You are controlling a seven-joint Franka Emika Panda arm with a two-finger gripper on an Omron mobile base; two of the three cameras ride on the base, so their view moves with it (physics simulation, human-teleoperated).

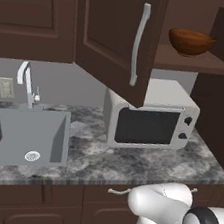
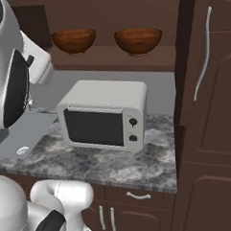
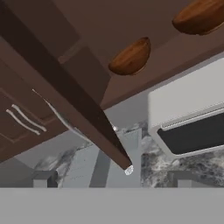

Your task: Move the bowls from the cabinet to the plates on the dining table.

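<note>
Two glossy reddish-brown bowls (image 2: 74,40) (image 2: 138,40) stand side by side on the open cabinet's shelf (image 2: 109,57), above the microwave. From the left base view one bowl (image 1: 191,42) shows past the swung-open cabinet door (image 1: 119,39). The hand view looks down from about the height of the bowls and to the left: the nearer bowl (image 3: 130,57) and the farther bowl (image 3: 199,17) sit on the shelf, well ahead of my gripper (image 3: 113,178). Its fingertips (image 3: 43,178) stand wide apart with nothing between them. The plates and the dining table are out of view.
A white microwave (image 1: 151,119) stands on the marble counter (image 1: 127,161) under the shelf. A sink (image 1: 22,134) with a faucet (image 1: 27,84) lies to the left. The open door's edge (image 3: 78,100) hangs close to the hand. A tall dark cabinet (image 2: 208,107) borders the right.
</note>
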